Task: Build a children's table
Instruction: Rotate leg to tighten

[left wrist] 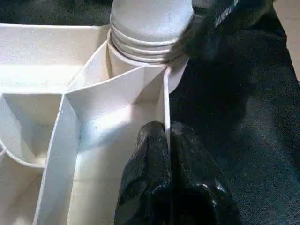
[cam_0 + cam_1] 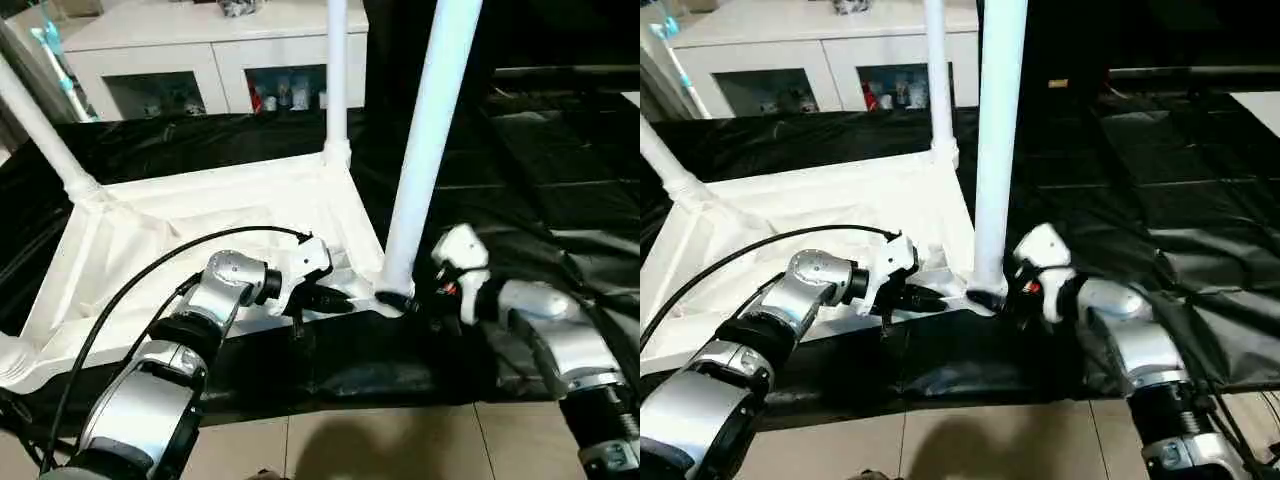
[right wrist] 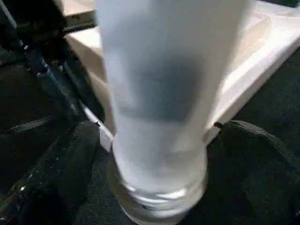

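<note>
A white plastic table top [image 2: 190, 225] lies upside down on a black-covered table [image 2: 560, 200], its ribbed underside facing up. Landmark: the near-right corner socket [image 2: 392, 297] of the top.

Far left of that socket, a white leg [image 2: 35, 125] leans out of the far-left corner. Further along, a second leg [image 2: 337, 70] stands upright in the far-right corner, behind the socket. At the near-left corner a short stretch of another leg [image 2: 10, 362] shows.

Just left of the socket, the left hand [image 2: 335, 298] has its black fingers [image 1: 154, 178] pressed together on the top's thin raised rim [image 1: 166, 101].

In the socket itself stands a thick white leg [image 2: 432, 130], rising out of view.

Just right of the socket, the right hand [image 3: 154, 154] has its fingers [image 3: 61, 164] spread wide, one on each side of that leg's base.

Behind everything stands a white glass-door cabinet [image 2: 200, 55].
</note>
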Robot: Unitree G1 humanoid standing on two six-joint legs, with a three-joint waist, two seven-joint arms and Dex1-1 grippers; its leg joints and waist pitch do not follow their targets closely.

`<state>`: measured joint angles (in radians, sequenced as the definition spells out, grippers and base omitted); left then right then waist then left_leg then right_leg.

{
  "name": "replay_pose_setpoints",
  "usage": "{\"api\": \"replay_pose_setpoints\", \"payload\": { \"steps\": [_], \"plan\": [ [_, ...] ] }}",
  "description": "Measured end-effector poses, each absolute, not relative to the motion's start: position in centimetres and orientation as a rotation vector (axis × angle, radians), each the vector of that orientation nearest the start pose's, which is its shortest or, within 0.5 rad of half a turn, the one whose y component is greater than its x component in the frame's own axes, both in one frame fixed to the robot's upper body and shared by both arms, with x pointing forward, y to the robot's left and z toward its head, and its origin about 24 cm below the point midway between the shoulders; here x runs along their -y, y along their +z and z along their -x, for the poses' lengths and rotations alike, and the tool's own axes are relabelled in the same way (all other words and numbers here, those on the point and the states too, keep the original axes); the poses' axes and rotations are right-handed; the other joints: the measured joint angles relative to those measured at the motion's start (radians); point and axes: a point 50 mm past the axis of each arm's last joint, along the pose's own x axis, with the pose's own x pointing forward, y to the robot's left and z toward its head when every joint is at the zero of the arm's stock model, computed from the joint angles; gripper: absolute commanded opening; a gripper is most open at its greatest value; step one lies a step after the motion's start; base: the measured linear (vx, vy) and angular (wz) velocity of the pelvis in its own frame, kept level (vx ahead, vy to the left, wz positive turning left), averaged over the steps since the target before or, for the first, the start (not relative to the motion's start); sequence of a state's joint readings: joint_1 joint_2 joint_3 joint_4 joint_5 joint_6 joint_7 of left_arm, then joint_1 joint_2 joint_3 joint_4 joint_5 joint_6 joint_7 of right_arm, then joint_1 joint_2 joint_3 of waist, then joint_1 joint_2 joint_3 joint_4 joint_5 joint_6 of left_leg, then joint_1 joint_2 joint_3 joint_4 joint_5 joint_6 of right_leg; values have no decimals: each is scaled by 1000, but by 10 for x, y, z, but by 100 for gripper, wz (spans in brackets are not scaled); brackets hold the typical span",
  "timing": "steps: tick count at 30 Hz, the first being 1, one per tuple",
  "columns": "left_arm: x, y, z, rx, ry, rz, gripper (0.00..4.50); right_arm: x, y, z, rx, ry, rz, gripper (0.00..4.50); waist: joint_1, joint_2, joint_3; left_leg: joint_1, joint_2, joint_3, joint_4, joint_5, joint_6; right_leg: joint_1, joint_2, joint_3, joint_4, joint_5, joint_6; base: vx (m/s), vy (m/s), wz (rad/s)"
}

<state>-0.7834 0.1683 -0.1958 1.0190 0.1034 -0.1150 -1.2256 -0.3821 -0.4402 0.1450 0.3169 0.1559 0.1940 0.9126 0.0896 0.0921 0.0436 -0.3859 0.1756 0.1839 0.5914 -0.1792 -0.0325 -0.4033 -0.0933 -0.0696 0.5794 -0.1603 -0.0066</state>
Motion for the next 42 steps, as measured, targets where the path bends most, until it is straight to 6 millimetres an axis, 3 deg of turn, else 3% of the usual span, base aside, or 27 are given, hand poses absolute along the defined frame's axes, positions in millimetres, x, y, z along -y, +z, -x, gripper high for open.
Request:
{"api": "replay_pose_setpoints", "payload": {
  "steps": [11, 16, 18, 26, 33, 42],
  "plan": [
    [-92, 44, -333, -399, -1418, -322, 0, 170, 58, -301, -305, 963, 248, 330, 0, 0, 0, 0, 0, 0, 0, 0, 0, 0, 0, 0, 0, -1, 1, 0, 0, 0],
    [-92, 44, -333, -399, -1418, -322, 0, 169, 58, -301, -306, 973, 248, 309, 0, 0, 0, 0, 0, 0, 0, 0, 0, 0, 0, 0, 0, -1, 1, 0, 0, 0],
    [-92, 44, -333, -399, -1417, -323, 0, 169, 58, -301, -305, 975, 249, 281, 0, 0, 0, 0, 0, 0, 0, 0, 0, 0, 0, 0, 0, -1, 1, 0, 0, 0],
    [-94, 43, -333, -402, -1402, -322, 0, 163, 55, -303, -297, 943, 240, 264, -4, 0, 0, 0, 0, 0, 0, 0, 0, 0, 0, 0, 0, -1, 1, 0, 0, 0],
    [-80, 43, -344, -394, -1236, -343, 0, 150, 50, -321, -288, 702, 204, 263, -30, -3, 0, 2, -1, 0, 1, -3, -5, 2, 0, 2, -1, -1, 2, 0, 0, 0],
    [-36, 47, -359, -407, -918, -300, 0, 123, 48, -355, -301, 215, 139, 263, -46, -3, 0, 1, -2, 0, 1, -2, -6, 1, -1, 2, -1, 0, 2, 0, 0, 0]
  ]
}}
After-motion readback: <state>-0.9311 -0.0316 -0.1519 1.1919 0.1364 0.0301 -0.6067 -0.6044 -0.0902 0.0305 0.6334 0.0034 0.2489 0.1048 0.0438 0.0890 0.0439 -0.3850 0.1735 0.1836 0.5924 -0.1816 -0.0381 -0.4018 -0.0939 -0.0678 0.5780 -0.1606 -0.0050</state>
